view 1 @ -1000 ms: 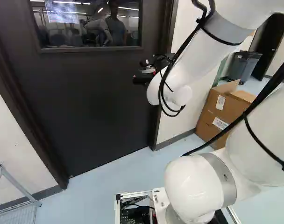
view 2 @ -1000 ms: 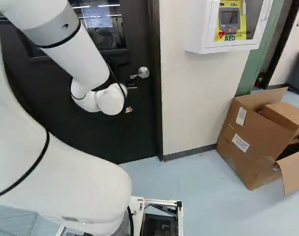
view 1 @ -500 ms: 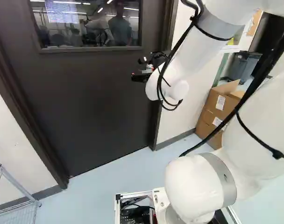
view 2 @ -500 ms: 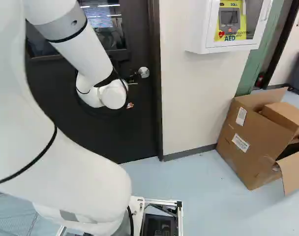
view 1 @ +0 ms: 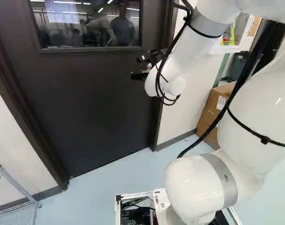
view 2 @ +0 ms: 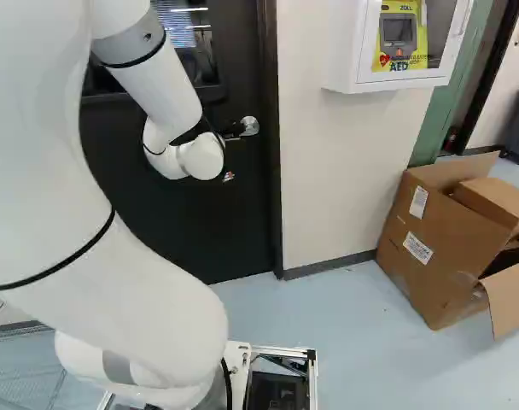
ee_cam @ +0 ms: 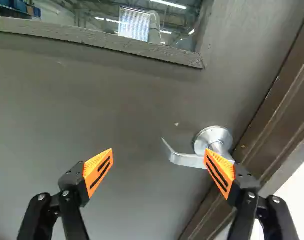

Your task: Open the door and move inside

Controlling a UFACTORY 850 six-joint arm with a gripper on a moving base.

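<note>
Handle (ee_cam: 186,160) pointing away from door frame (ee_cam: 287,115), long axis roughly level, fingers (ee_cam: 96,171) wide apart

Room: gap btwn gripper (view 1: 135,76)'s spread fingers, + flat door (ee_cam: 87,105) face on lever-tip side of handle (ee_cam: 184,159). In way: 1 pad (ee_cam: 219,172) overlaps handle in wrist view, contact unclear; door frame (ee_cam: 287,112) close beside handle; window trim (ee_cam: 102,43) above handle; past frame fr. handle, wall cabinet (view 2: 345,64) + lower, cardboard box (view 2: 439,256).
</note>
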